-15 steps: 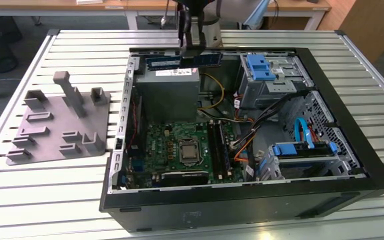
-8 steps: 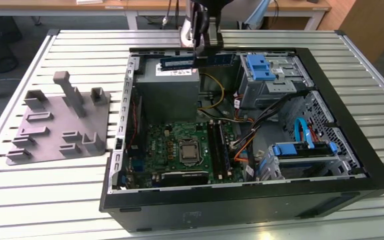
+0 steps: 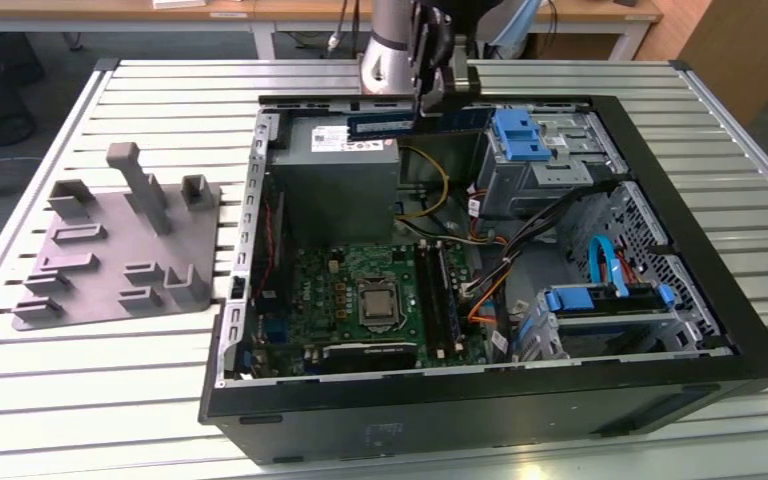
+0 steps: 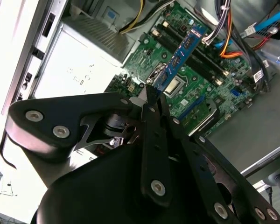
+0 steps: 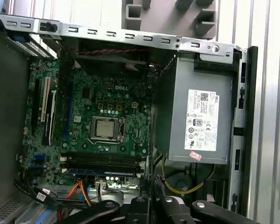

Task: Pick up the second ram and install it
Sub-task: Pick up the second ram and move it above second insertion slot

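In the exterior view my gripper [image 3: 427, 105] hangs over the back of the open computer case [image 3: 491, 400], above the power supply. It is shut on the second ram [image 3: 384, 126], a thin blue stick held level. In the second wrist view the fingers [image 4: 151, 105] pinch the middle of the ram [image 4: 182, 51], which juts out over the green motherboard [image 4: 200, 79]. The ram is in the air, well above the dark memory slots [image 3: 435, 290]. In the first wrist view those slots [image 5: 102, 160] lie beside the processor socket [image 5: 107, 128].
A grey power supply [image 3: 337, 170] fills the case's back corner below the gripper. Blue drive latches [image 3: 518, 135] and bundled cables [image 3: 518, 240] crowd the exterior view's right side. A grey fixture plate [image 3: 117, 250] with upright pegs lies on the slatted table at the exterior view's left.
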Robot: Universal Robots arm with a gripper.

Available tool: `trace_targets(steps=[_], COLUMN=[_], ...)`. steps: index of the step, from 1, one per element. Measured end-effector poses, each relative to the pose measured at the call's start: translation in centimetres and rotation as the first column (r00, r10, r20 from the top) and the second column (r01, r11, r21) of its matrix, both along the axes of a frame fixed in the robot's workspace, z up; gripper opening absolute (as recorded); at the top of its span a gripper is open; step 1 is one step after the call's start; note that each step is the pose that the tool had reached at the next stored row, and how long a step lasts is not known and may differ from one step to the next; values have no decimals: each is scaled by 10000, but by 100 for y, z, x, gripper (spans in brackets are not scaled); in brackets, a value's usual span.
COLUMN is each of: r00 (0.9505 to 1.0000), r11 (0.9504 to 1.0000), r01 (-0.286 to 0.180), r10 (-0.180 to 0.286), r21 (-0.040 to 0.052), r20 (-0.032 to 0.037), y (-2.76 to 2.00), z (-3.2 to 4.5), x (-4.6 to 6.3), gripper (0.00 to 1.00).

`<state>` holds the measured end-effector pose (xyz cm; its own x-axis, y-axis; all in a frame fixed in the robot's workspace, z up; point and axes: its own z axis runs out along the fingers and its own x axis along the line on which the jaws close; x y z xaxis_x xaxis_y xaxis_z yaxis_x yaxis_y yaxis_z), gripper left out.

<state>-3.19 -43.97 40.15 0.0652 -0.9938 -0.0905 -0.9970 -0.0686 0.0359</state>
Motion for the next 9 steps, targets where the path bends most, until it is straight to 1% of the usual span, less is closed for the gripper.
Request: trace_targets(steps=[2, 9], r00=[10000, 10000], r11=[10000, 10000], r01=[-1, -1], r10=[1, 1], r21=[-1, 1], r20=[-1, 0], y=[0, 0], z=[0, 0], x=[31, 35], gripper=[14, 14])
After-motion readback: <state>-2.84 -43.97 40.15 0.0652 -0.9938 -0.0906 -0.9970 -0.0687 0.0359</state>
